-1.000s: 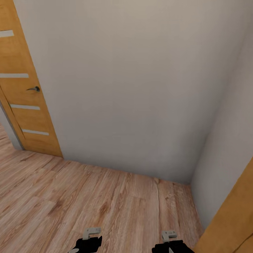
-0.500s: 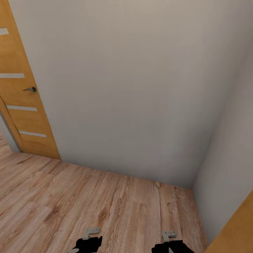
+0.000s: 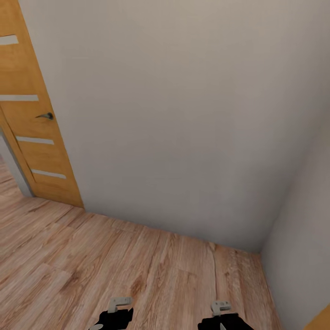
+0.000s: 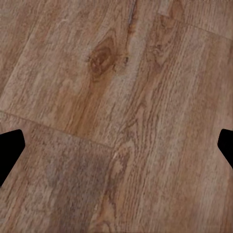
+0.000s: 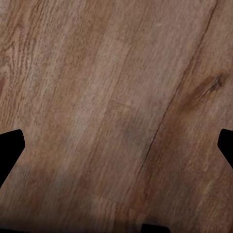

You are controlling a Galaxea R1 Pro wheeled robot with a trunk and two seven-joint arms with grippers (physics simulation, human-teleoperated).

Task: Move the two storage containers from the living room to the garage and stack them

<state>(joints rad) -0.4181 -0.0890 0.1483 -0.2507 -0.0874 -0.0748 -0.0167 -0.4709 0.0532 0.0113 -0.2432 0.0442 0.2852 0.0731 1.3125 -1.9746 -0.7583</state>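
The two storage containers are not in front of the robot right now, so I cannot tell where they are or how far they sit from either claw. The head view looks down at a light wood plank floor (image 3: pixel 137 266) that runs up to a plain pale wall (image 3: pixel 174 128), with a corner on the right side. A wooden door (image 3: pixel 32 114) with a small dark handle (image 3: pixel 46 116) stands at the left. Low in that view are the left gripper (image 3: pixel 112 316) and the right gripper (image 3: pixel 220 318), both pointing down at the planks. In the left wrist view the left claw is spread wide, with its two black fingertips (image 4: pixel 10 150) at the far edges and nothing but wood between them. In the right wrist view the right claw is spread wide too, fingertips (image 5: pixel 10 148) far apart, and it holds nothing. I think the robot is on its way through the house and has no bin to carry at this moment. What could go wrong from here is a bump: the wall is close ahead and the corner is tight, so rolling straight on could drive the base or the arms into it. Turning too sharply toward the left could also clip the door. Going the wrong way would just waste time, because the bins and the grey garage floor must be found somewhere else.
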